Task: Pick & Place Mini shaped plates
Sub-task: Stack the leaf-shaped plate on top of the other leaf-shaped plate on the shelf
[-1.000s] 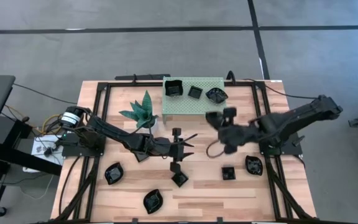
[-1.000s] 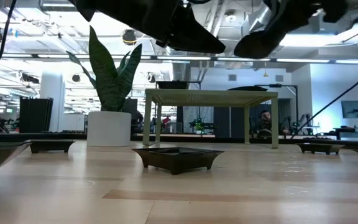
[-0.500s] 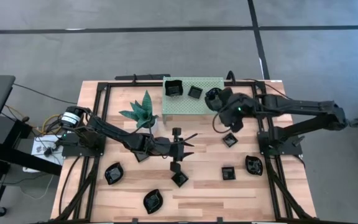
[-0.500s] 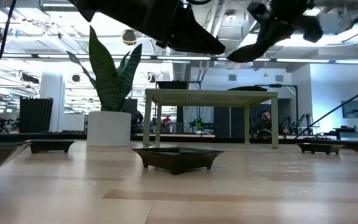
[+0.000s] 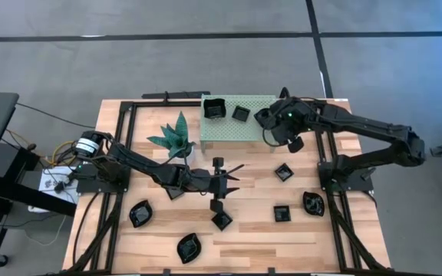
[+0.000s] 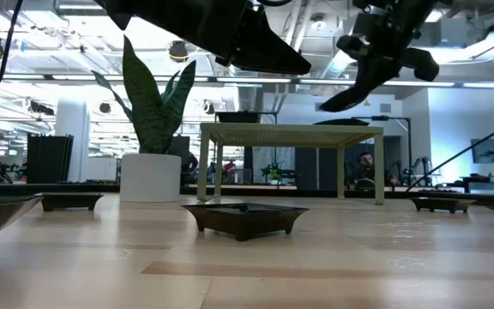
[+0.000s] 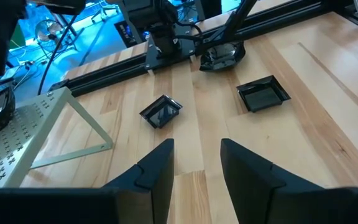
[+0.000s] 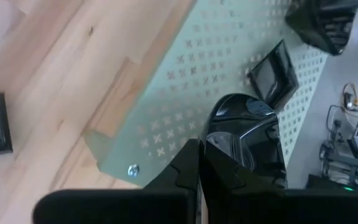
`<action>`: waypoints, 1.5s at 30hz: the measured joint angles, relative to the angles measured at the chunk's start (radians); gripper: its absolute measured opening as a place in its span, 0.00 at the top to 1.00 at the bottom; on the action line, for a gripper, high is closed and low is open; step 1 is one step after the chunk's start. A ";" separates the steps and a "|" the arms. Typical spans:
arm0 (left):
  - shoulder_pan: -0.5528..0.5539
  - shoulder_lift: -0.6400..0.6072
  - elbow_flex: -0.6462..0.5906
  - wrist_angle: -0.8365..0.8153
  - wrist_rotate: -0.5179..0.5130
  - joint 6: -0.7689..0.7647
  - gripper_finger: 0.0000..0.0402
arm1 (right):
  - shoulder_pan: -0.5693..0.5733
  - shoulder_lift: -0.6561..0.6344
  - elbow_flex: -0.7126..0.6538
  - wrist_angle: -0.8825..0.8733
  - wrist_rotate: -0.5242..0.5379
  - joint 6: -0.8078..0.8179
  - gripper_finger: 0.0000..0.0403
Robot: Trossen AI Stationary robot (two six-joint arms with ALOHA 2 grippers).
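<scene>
Several mini shaped plates, small, glossy and black, lie flat on the wooden table, among them one at the near middle [image 5: 221,221], one at the near left [image 5: 140,213] and a square one on the right [image 5: 284,172]. Three more sit on the green perforated shelf [image 5: 232,129]: a deep one [image 5: 215,107], a square one [image 8: 272,74] and a rounded one [image 8: 244,115]. My right gripper [image 8: 199,155] is shut and empty. It hovers over the shelf's right end beside the rounded plate, tips clear above the shelf top [image 6: 324,107]. My left gripper [image 7: 197,165] hangs open over the table's middle, holding nothing.
A green-leaved plant in a white pot [image 5: 175,139] stands left of the shelf, near my left arm. Black rails [image 5: 125,153] frame the table on all sides. Bare wood lies between the shelf and the plates at the near side.
My right gripper has swung from over the table's right middle toward the far edge and now hangs over the shelf's right end. It rolled on the way and stayed shut. The square plate that the arm had covered now shows on the table.
</scene>
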 joint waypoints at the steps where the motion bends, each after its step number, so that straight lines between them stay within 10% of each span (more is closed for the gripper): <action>1: 0.000 0.000 0.000 0.000 0.000 0.000 0.67 | -0.002 0.000 0.000 0.003 -0.002 0.007 0.99; 45: 0.000 0.000 0.000 0.008 0.000 0.000 0.67 | -0.039 0.079 0.000 0.021 0.108 0.086 0.77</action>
